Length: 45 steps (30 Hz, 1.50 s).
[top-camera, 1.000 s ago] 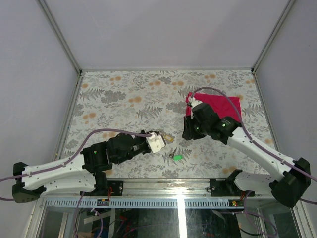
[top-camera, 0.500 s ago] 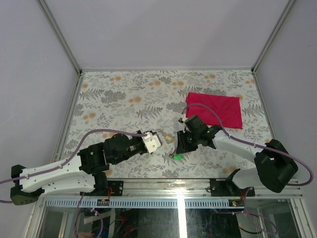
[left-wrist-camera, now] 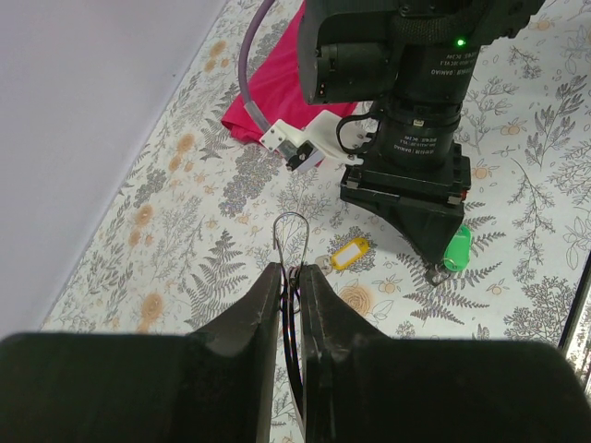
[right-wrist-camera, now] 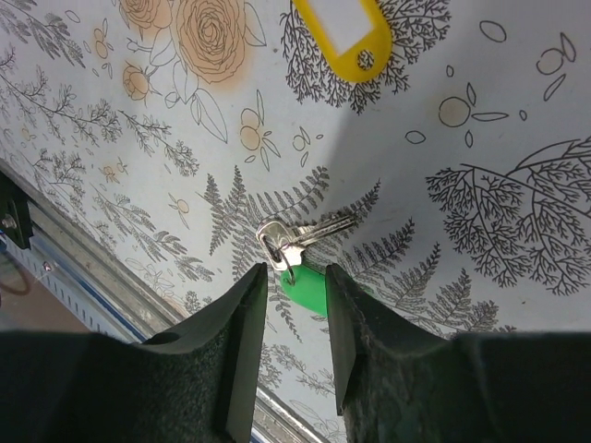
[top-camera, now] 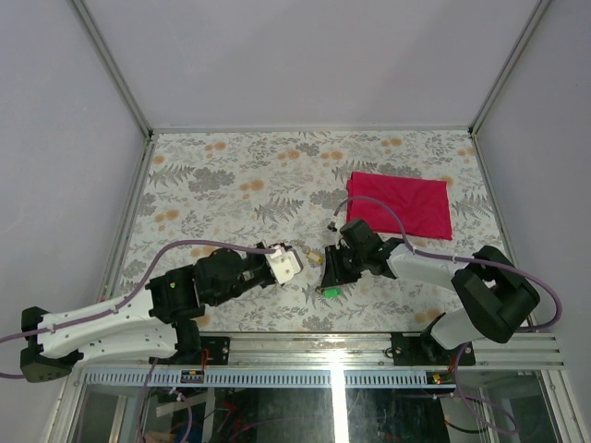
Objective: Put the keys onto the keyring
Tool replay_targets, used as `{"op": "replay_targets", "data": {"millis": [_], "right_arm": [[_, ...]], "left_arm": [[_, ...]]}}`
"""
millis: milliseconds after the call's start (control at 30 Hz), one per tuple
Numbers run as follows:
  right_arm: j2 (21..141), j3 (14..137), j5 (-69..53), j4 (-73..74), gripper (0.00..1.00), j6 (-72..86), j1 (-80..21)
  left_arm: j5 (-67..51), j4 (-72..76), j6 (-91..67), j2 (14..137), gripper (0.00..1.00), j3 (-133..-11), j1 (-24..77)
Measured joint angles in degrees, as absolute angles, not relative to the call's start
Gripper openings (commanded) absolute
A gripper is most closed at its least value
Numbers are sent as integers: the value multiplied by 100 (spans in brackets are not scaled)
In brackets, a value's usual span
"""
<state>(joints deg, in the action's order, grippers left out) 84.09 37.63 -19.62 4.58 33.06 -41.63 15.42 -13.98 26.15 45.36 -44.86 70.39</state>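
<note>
My left gripper (top-camera: 294,261) is shut on the keyring (left-wrist-camera: 292,233), a thin silver wire loop that sticks out past the fingertips (left-wrist-camera: 270,277) above the table. A yellow-tagged key (top-camera: 314,257) lies just beyond it and shows in the left wrist view (left-wrist-camera: 349,253) and the right wrist view (right-wrist-camera: 343,32). My right gripper (top-camera: 331,277) is open and points down over the green-tagged key (right-wrist-camera: 303,242), with its jaws on either side of the green tag (right-wrist-camera: 307,288). The green tag also shows in the top view (top-camera: 330,293). No blue key is in view.
A red cloth (top-camera: 402,203) lies flat at the back right of the floral table. The table's front rail (right-wrist-camera: 55,277) runs close beside the green key. The right arm's cable (top-camera: 397,217) loops over the cloth's near edge.
My right gripper has moved from the red cloth forward and left, down over the green-tagged key. My left gripper has stayed almost in place, still holding the keyring.
</note>
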Motion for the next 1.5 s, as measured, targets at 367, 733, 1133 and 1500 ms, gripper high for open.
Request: {"op": "replay_targets", "data": {"millis": [367,733,1133,1500], "right_arm": [[8621,3695,-2141,189,34,3306,-4167],[8729,3675,-2370,134,30,3306,-4235],[8838,3677,-2477,10,24,3308,-4281],[8901,3677,-2510,-80,0,3352,-4318]], "left_arm": [[1542,-1396,2615,4554,0,-4486,7032],[1542,-1393,2615,4584,0,-4486,7017],[1540,-1396,2615,4584,0,-4484,7006],[1542,-1396,2615,4584,0,-4484,7006]]}}
